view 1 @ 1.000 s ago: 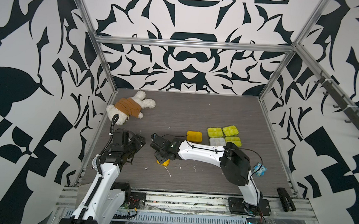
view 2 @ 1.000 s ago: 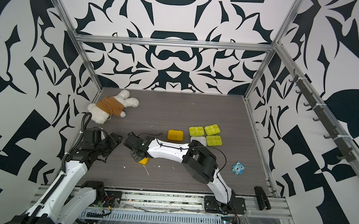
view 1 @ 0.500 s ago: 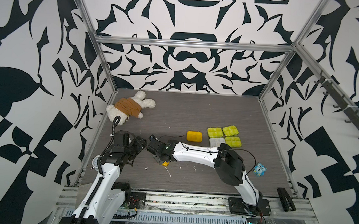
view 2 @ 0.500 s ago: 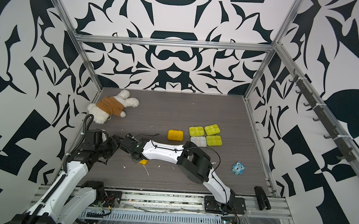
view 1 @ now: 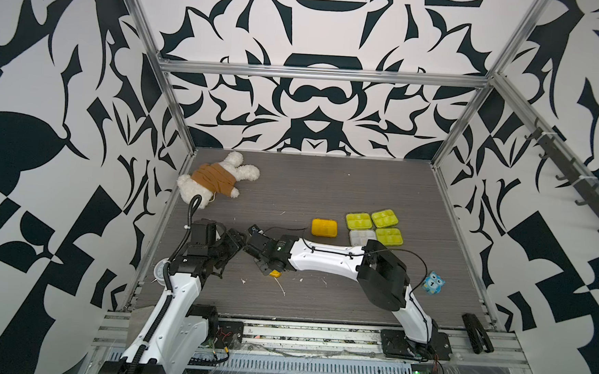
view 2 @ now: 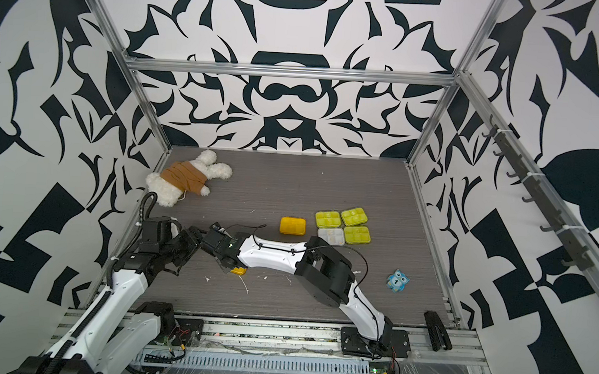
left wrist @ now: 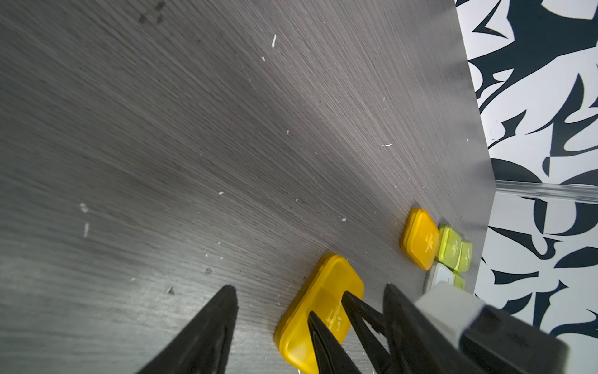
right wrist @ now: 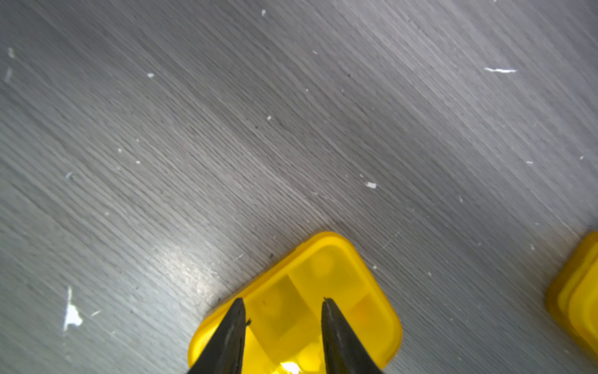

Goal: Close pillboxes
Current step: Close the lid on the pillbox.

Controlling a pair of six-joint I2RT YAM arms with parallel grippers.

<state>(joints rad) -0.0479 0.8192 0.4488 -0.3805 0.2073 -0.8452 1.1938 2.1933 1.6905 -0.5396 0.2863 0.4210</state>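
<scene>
The amber translucent rectangular plastic pillbox (right wrist: 339,281) lies flat on the grey wood-grain tabletop (view 1: 327,182), near and left of centre, directly under the right gripper (right wrist: 283,301). That gripper's jaws stand partly apart and clasp nothing. Both tips are over the lid, but contact cannot be told. The left gripper (view 1: 239,243), just left of the box, is spread wide and empty. A second amber pillbox (view 1: 324,228) lies farther right.

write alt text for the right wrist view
Two black fingertips of the right gripper, set apart, are poised over an amber pillbox on a grey wood-grain table. A second amber pillbox shows at the frame's edge.
</scene>
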